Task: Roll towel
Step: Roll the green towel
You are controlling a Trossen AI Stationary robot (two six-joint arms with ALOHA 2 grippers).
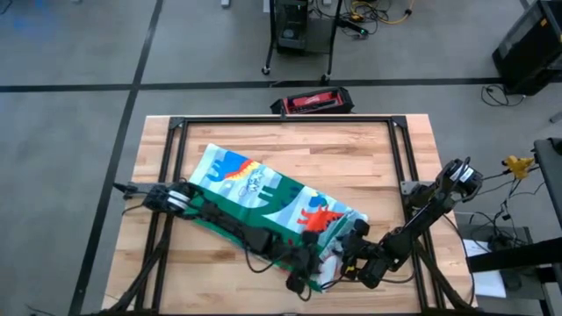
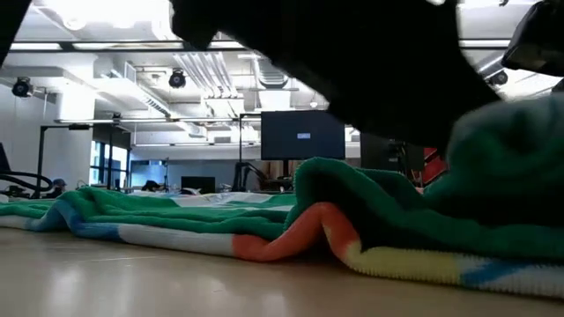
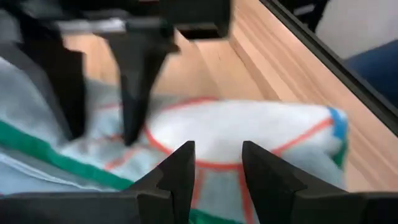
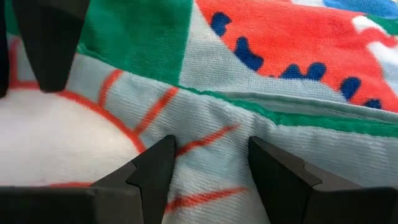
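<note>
The worktop (image 1: 369, 158) was seen bearing the towel (image 1: 255, 189), spread diagonally with its near end bunched beneath both sets of fingers. The left gripper (image 3: 214, 165) was held over that end, fingers partly parted with pale, red-lined cloth lying between and ahead of them; no firm grip could be confirmed. The right gripper (image 4: 208, 165) was held close opposite, fingers likewise partly open, the green border just beyond the tips. For a good roll, it is judged that both edges should be caught evenly, the fold kept tight, and the two sides advanced together.
</note>
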